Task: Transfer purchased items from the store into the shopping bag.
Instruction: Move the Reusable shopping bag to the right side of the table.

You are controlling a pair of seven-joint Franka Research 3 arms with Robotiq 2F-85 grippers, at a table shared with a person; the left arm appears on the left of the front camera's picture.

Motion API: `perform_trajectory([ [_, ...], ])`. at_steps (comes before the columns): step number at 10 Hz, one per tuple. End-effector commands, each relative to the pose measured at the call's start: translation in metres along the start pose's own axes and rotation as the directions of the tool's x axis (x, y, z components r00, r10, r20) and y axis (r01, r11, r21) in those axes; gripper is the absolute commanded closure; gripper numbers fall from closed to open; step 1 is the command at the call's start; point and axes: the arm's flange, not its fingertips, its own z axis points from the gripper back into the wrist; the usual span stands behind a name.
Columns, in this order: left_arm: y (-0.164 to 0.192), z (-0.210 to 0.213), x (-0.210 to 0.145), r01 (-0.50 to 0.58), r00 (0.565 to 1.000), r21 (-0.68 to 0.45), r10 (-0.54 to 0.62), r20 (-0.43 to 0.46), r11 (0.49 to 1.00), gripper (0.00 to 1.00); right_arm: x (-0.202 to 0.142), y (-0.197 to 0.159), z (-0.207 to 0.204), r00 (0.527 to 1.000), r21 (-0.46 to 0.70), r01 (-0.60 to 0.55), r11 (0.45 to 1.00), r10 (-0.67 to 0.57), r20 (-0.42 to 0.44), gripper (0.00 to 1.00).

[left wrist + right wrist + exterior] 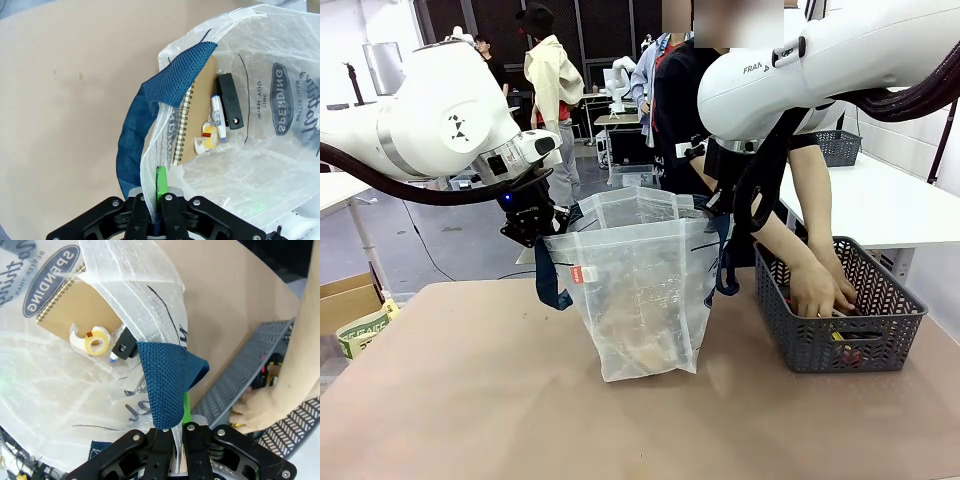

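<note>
Shopping bag (640,290) stands at frame centre, its mouth held wide because left gripper (156,197) and right gripper (176,427) each clench its rim beside a navy strap. A spiral notebook (197,115) and tape roll (95,342) lie inside. At right, a person's hands (820,285) reach into the grey basket (880,345).
</note>
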Motion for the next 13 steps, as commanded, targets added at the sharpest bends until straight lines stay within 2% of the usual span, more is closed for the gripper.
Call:
perform_trajectory([
  [1,0.0029,0.0016,0.0003,-0.007,1.000,0.001,0.007,0.008,1.000,1.00,-0.0014,-0.0026,0.0006,1.000,-0.003,0.005,1.000,-0.005,0.003,1.00],
  [13,0.0029,0.0016,0.0003,-0.007,1.000,0.001,0.007,0.008,1.000,1.00,-0.0014,-0.0026,0.0006,1.000,-0.003,0.005,1.000,-0.005,0.003,1.00],
])
